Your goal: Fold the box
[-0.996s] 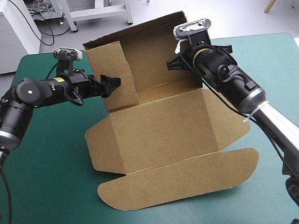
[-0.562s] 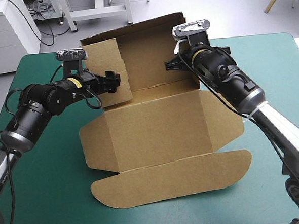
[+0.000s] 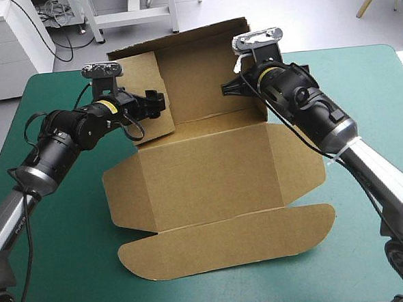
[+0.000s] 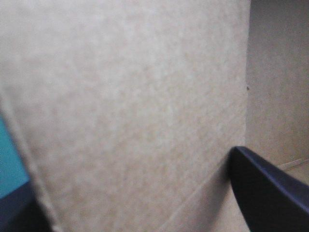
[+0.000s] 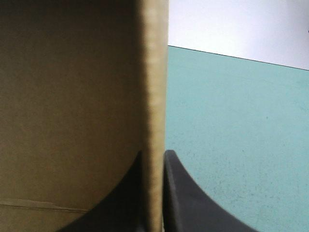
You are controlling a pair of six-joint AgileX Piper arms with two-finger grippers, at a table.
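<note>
Left gripper is reaching in from the table's left side, its black fingers standing apart with the raised side flap of the box between them. One finger is lying against the flap's inner face, while the other is showing dark past the flap's cut edge. Right gripper is pinching the raised right side flap beside the upright rear panel, and its wrist view shows the board's thin edge running straight down between the two nearly closed fingers.

The brown box is sitting at the middle of the table. Its base panel is lying flat, the rounded front flap is resting on the cover toward the near edge, and the rear panel is standing up at the far side. A yellow label is circling the left arm near its wrist, its writing too small to read.

The teal-green cover is lying smooth across the tabletop. Beyond the far edge, a pale floor and a white drawer cabinet are showing.
</note>
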